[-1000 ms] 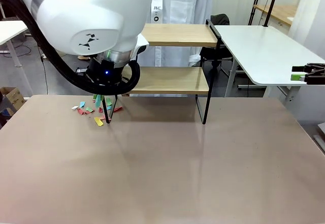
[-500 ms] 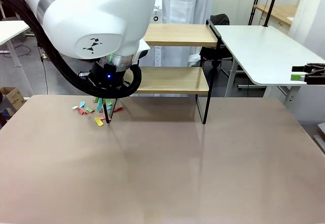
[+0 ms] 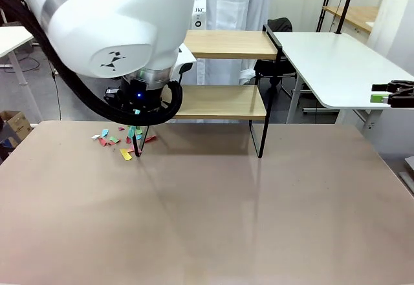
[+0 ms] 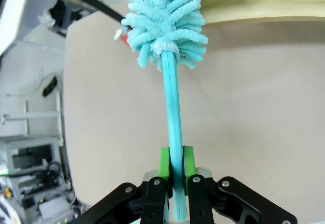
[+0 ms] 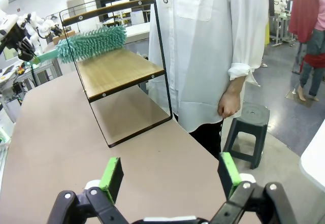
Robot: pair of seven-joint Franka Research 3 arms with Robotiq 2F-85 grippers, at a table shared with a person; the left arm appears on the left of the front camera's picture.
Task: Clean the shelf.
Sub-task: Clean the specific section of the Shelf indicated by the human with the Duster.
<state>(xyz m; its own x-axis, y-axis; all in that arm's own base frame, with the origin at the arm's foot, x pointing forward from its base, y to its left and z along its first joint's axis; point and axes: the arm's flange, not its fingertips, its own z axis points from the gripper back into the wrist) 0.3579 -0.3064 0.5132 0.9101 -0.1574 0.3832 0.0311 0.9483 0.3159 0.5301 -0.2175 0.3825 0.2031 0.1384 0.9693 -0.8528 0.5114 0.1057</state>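
Observation:
The shelf [image 3: 226,101] stands at the table's far side, two wooden boards in a thin black frame. My left arm's wrist [image 3: 139,94] covers its left end. The left gripper [image 4: 175,164] is shut on the handle of a teal fluffy duster [image 4: 165,21]. In the right wrist view the duster [image 5: 91,42] reaches in between the two boards, just above the lower board [image 5: 122,69]. Coloured paper scraps [image 3: 119,141] lie on the table by the shelf's left leg. My right gripper [image 5: 170,176] is open and holds nothing; it hangs at the far right [image 3: 392,94], well away from the shelf.
A person in a white coat [image 5: 213,46] stands right behind the shelf, one hand [image 5: 228,102] hanging down. A black stool [image 5: 249,127] sits beside them. A white table [image 3: 336,65] adjoins at the right. The brown tabletop [image 3: 213,220] is bare in front.
My left arm has shifted slightly to the right, carrying the duster along the shelf's left end. The right arm has not moved.

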